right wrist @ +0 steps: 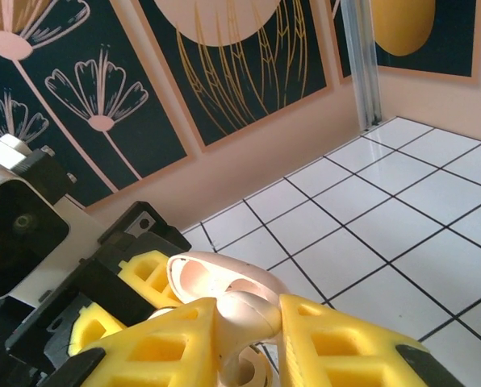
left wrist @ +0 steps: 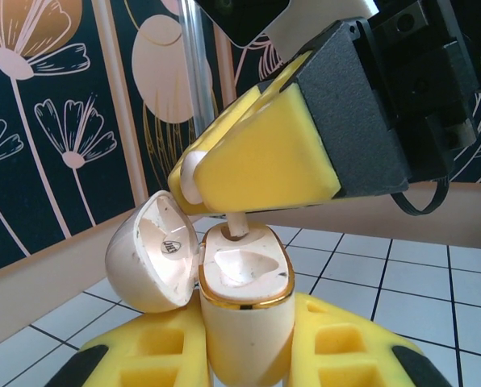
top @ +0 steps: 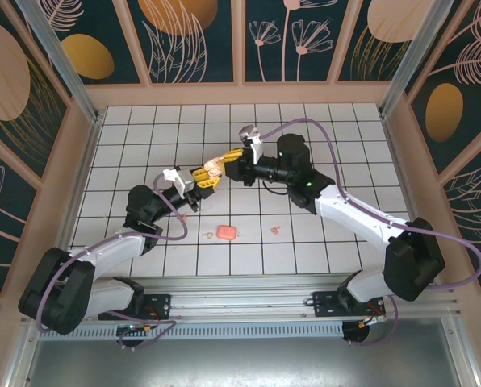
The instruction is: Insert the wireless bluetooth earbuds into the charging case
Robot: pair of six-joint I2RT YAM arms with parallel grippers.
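White gridded table (top: 345, 145), top external view: the two arms meet above its centre. The left gripper (top: 200, 179) and the right gripper (top: 227, 165), both with yellow fingers, face each other tip to tip. The cream charging case (top: 214, 168) sits between them, raised off the table. A salmon-pink piece (top: 227, 232) lies on the table nearer the arm bases. A pale pink bit (top: 274, 230) lies to its right and a second one (top: 208, 235) just to its left, both too small to identify.

Left wrist view: the left gripper (left wrist: 248, 351) has its jaws drawn narrow on the lower body of the charging case (left wrist: 244, 322). The case stands upright between the yellow fingers with its gold rim uppermost. Its lid (left wrist: 153, 258) hangs open to the left of the body. The right gripper (left wrist: 198, 176) reaches in from the upper right, its jaws pinched on an earbud (left wrist: 237, 223). The earbud's stem points down, with its end at the mouth of the case; whether it is seated cannot be told.

Right wrist view: the right gripper (right wrist: 247, 310) has its jaws narrow, clamped on the cream earbud (right wrist: 248, 318). The open lid (right wrist: 208, 274) lies just behind the fingertips. The left gripper's fingers (right wrist: 148, 272) show beside the lid on the left. Floral wall panels (right wrist: 224, 72) stand behind
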